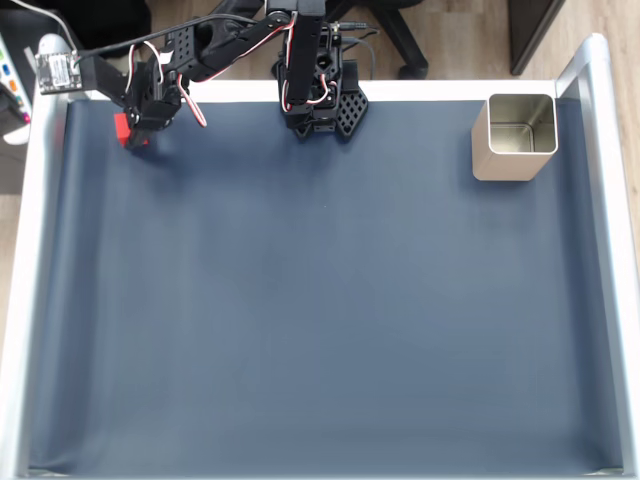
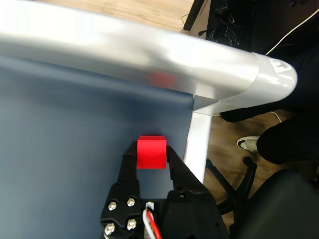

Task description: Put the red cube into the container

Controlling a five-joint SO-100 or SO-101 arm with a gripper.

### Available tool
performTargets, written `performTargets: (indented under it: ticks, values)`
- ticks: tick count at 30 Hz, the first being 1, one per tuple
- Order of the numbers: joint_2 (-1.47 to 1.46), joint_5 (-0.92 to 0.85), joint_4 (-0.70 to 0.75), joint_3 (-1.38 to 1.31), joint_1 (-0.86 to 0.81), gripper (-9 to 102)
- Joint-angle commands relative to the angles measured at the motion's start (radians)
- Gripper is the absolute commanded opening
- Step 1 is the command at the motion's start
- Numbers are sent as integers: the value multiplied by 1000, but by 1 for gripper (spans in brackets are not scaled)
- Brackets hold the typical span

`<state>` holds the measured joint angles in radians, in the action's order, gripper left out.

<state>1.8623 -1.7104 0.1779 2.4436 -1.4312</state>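
So the claw (image 2: 151, 153) is clamped on the red cube (image 2: 151, 152), one finger on each side of it, right up in the corner of the dark blue surface (image 1: 320, 320) next to the silver rail (image 2: 149, 59). In the fixed view the cube (image 1: 124, 129) is far left of the container (image 1: 514, 137), which stands upright near the opposite corner.

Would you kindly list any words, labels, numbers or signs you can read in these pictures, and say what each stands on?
None can be read.
The red cube, held in the gripper, has plain faces.
The container bears no lettering.
A small circuit board at the fixed view's top left has markings too small to read.
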Motion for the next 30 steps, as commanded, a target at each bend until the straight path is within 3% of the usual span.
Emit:
performTargets:
  ticks: [1,6,10,18,30]
  values:
    - [17,17,-23,-6,25,0]
    - [57,43,-18,-11,75,0]
    - [141,81,9,-9,207,0]
    - [344,150,160,-37,647,0]
    - [397,175,535,-284,1302,0]
